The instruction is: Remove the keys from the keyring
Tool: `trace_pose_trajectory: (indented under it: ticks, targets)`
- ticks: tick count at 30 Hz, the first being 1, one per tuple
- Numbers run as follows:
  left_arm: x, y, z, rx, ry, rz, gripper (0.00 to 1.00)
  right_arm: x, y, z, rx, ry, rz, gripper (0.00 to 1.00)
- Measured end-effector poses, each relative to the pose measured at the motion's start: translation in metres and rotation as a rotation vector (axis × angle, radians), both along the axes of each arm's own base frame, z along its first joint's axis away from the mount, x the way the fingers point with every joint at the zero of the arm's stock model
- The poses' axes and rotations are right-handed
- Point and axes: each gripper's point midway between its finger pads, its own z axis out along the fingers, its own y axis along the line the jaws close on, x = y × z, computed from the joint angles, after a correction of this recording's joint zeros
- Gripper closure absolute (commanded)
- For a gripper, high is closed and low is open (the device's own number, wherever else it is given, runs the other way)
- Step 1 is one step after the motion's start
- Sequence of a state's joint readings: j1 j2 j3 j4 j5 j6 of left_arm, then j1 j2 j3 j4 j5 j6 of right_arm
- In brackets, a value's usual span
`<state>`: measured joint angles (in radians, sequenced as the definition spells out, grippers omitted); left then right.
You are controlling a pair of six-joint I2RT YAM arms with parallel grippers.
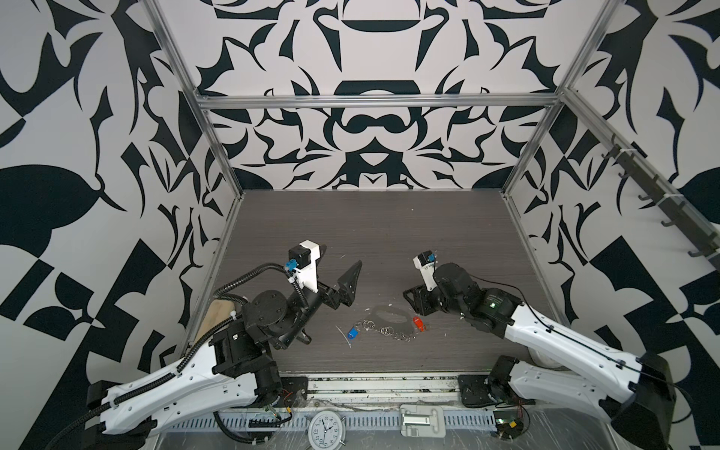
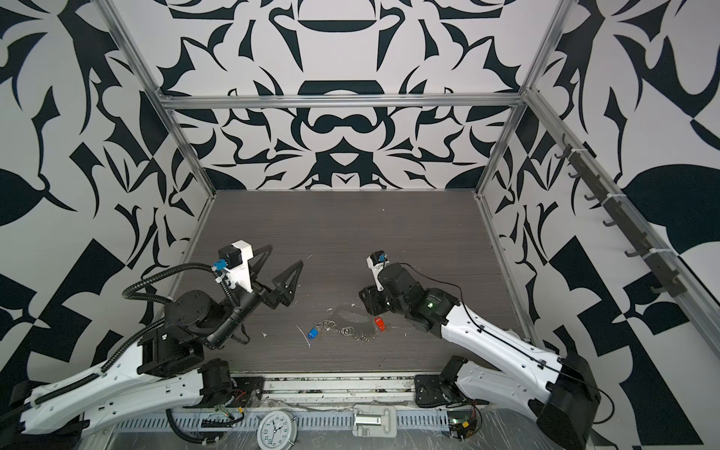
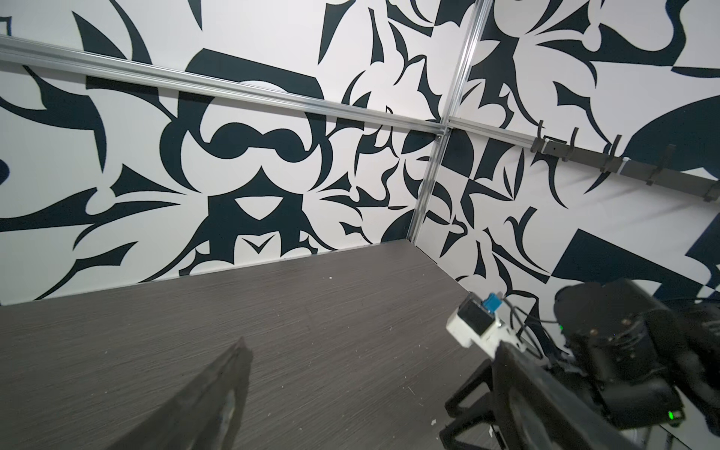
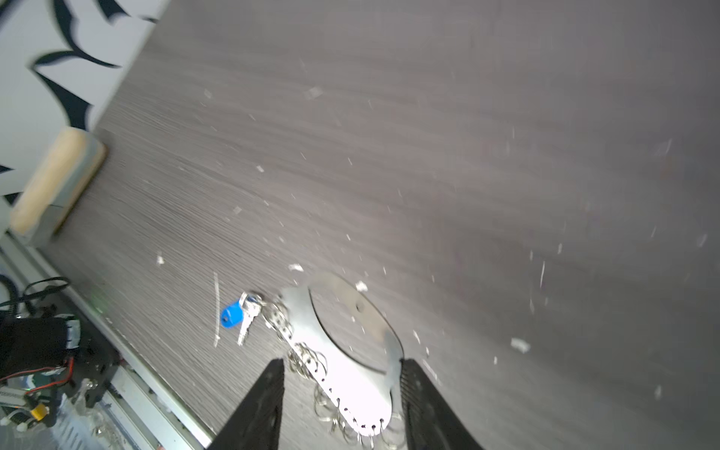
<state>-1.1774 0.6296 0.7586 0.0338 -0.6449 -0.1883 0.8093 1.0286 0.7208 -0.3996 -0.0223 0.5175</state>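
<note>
The keyring (image 1: 390, 316), a flat silvery half-moon plate with small rings along its curved edge, lies on the dark table in both top views. A key on a blue tag (image 1: 352, 332) lies at its left end and a red tag (image 1: 417, 323) at its right end. I cannot tell whether either one still hangs on a ring. My right gripper (image 4: 343, 364) is open and points down over the plate (image 4: 350, 385), one finger on each side of its right end. The blue tag (image 4: 230, 315) and its key (image 4: 247, 325) lie beyond. My left gripper (image 2: 278, 263) is open, raised and empty.
A beige wooden board (image 1: 218, 315) leans at the table's left edge, behind the left arm. White scraps and a thin white strip (image 1: 343, 337) litter the table near the blue tag. A clock (image 1: 325, 428) sits in front of the table. A hook rail (image 1: 643, 183) runs along the right wall.
</note>
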Motion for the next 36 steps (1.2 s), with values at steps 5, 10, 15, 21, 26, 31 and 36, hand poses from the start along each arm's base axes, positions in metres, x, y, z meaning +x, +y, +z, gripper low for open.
trace_pose_trajectory:
  ticks: [5,10,15,21,26,31,36]
  targets:
    - [0.003,0.000,-0.005,0.006,0.013,0.019,0.01,-0.022,-0.012,-0.058,-0.054,0.222,-0.073,0.52]
    - [0.007,-0.005,-0.018,0.039,0.037,0.033,0.00,-0.035,-0.024,-0.082,-0.082,0.327,-0.149,0.58]
    - [0.011,-0.009,-0.027,0.071,0.052,0.046,0.01,-0.037,-0.027,-0.085,-0.065,0.366,-0.205,0.59]
    - [0.011,-0.017,-0.037,0.102,0.071,0.026,0.03,-0.046,-0.035,-0.092,-0.088,0.410,-0.242,0.61]
    - [0.020,-0.057,-0.081,0.287,0.180,-0.018,0.09,-0.042,-0.045,-0.082,-0.091,0.356,-0.269,0.62]
    - [0.027,-0.102,-0.150,0.512,0.334,-0.080,0.14,-0.034,-0.066,-0.075,-0.146,0.273,-0.334,0.62]
    - [0.023,-0.111,-0.201,0.597,0.480,-0.163,0.22,-0.024,-0.092,-0.053,-0.180,0.147,-0.409,0.62]
